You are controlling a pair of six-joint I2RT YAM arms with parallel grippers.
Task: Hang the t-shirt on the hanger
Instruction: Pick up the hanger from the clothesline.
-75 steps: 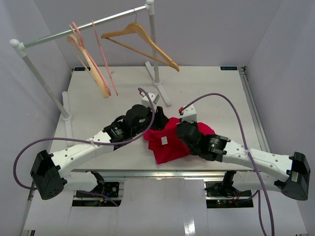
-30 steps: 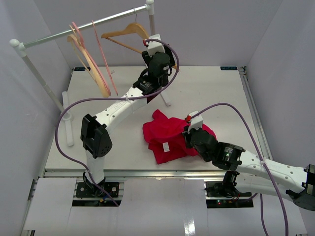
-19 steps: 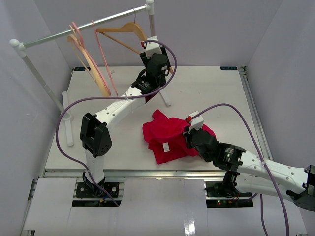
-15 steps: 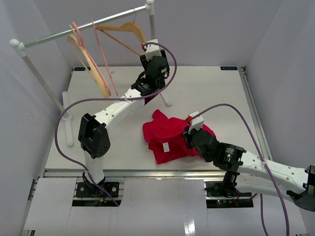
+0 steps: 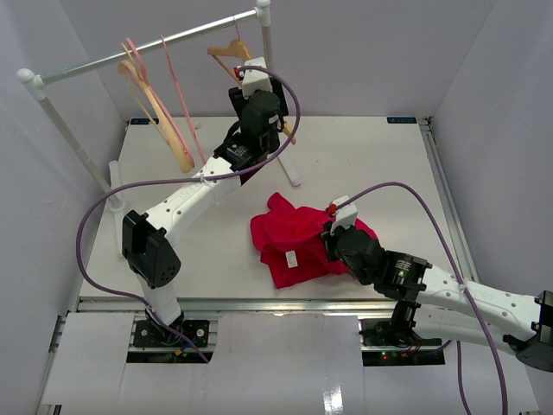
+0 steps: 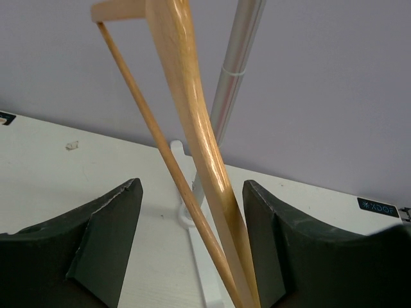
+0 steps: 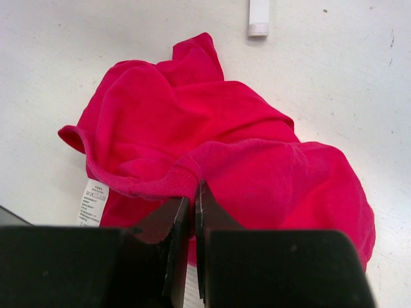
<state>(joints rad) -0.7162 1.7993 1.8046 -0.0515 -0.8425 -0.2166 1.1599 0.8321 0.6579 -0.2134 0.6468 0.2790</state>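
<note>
The red t-shirt [image 5: 289,238] lies crumpled on the table at the centre front, its white label [image 7: 94,196] showing. My right gripper [image 5: 326,245] is shut on a fold of its ribbed collar edge [image 7: 194,212]. The wooden hanger [image 5: 226,52] hangs by its hook from the rail, turned nearly edge-on. My left gripper [image 5: 276,111] is raised to it. In the left wrist view the hanger's arm [image 6: 192,128] and bottom bar [image 6: 148,122] pass between my open gripper [image 6: 192,256], the arm close to the right finger [image 6: 282,237].
A white clothes rack stands at the back: a rail [image 5: 147,47], a right post [image 5: 275,121] and its foot [image 5: 289,169]. Two thin pink hangers [image 5: 177,99] and a thick pale wooden hanger [image 5: 164,121] hang at the rail's left. Grey walls close in the sides.
My left gripper has left the t-shirt, risen to the rail and come round the hanger, which has turned edge-on. My right gripper stays shut on the t-shirt.
</note>
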